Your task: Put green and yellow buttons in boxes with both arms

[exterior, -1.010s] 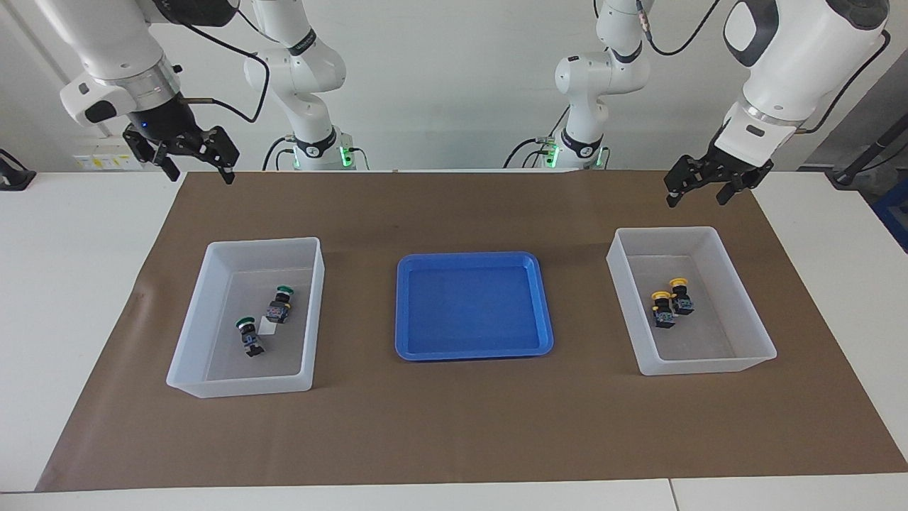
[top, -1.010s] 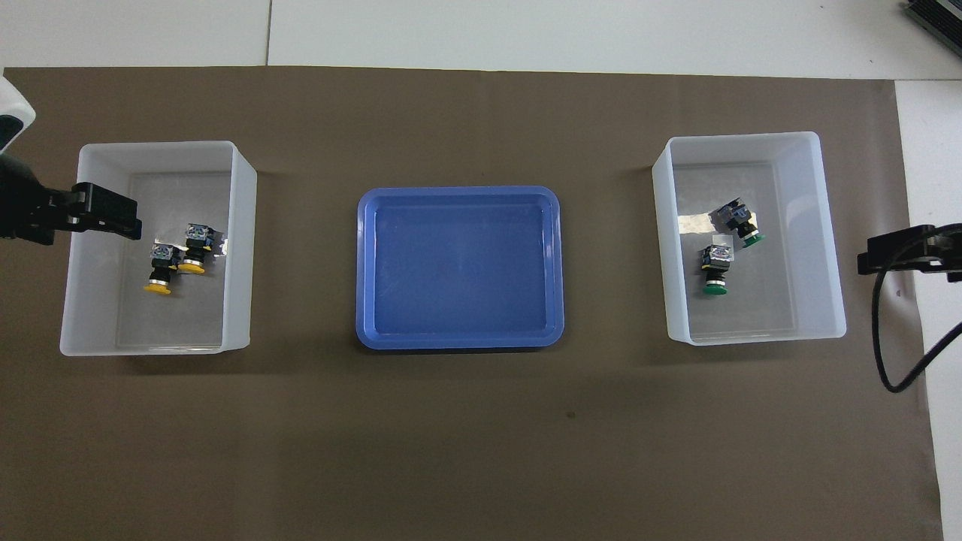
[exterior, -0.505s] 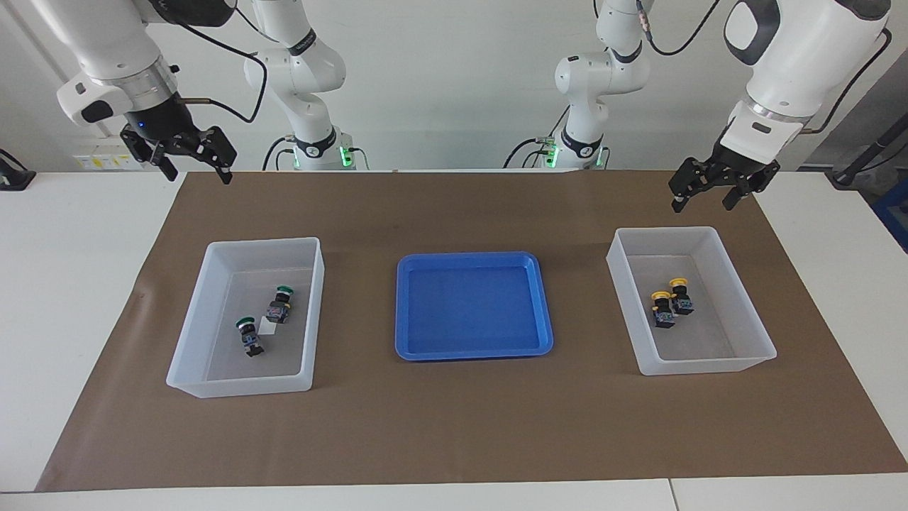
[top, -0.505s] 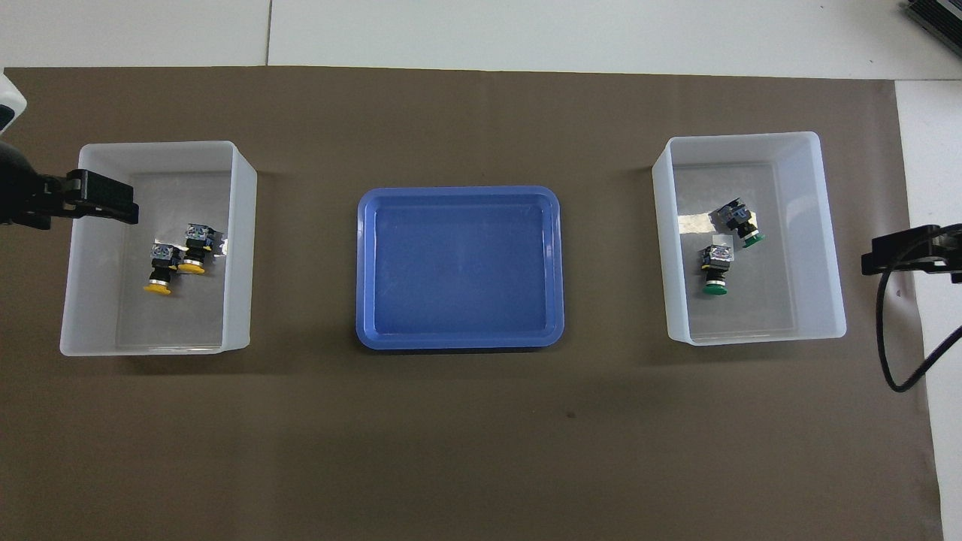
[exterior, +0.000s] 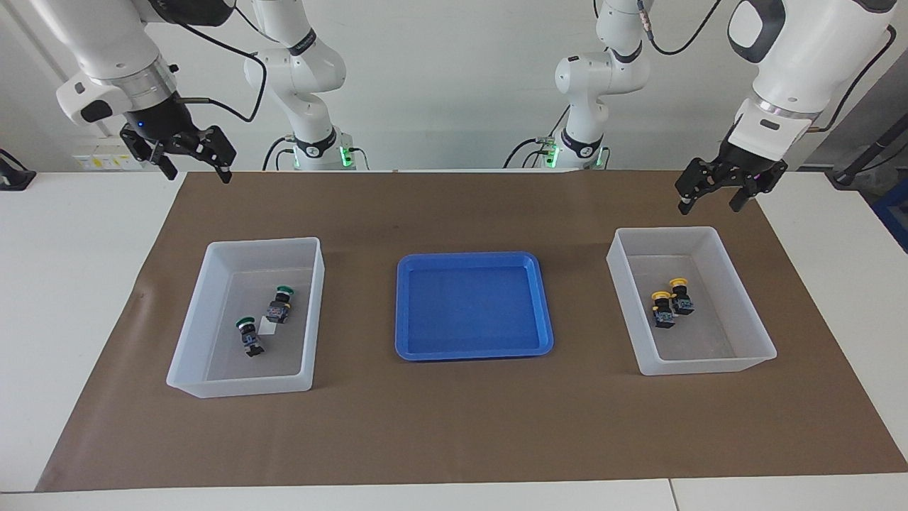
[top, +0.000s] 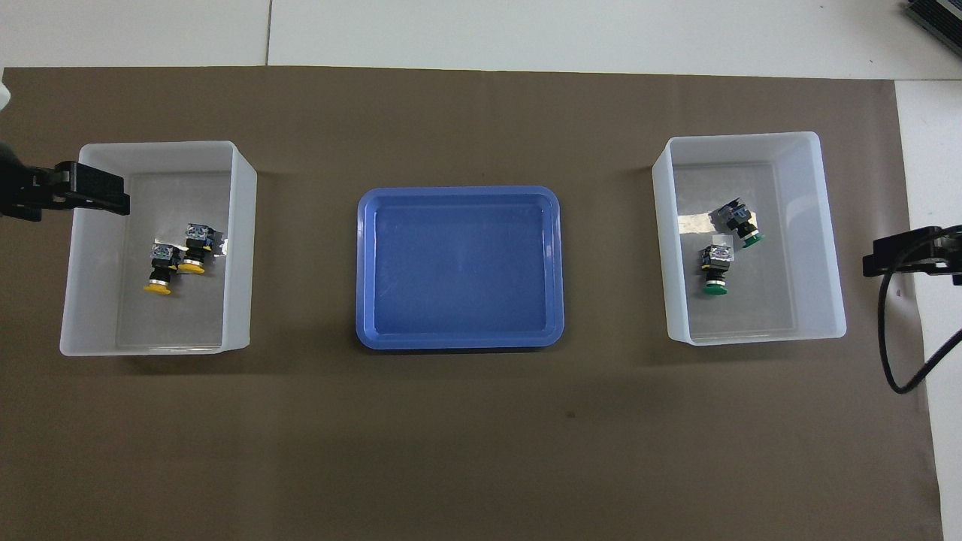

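Green-capped buttons (exterior: pixel 263 323) in one translucent box (exterior: pixel 191 369), yellow pair (exterior: pixel 670 301) in 2nd box (exterior: pixel 709 365), left pincer (exterior: pixel 711 196) & right pincer (exterior: pixel 193 165) both spread, empty

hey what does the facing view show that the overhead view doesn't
Only the facing view shows the arms' bodies and bases, and the open left gripper and right gripper raised in the air. Both views show the white label beside the green buttons clearly. Both show the yellow buttons in the other box and the blue tray bare.
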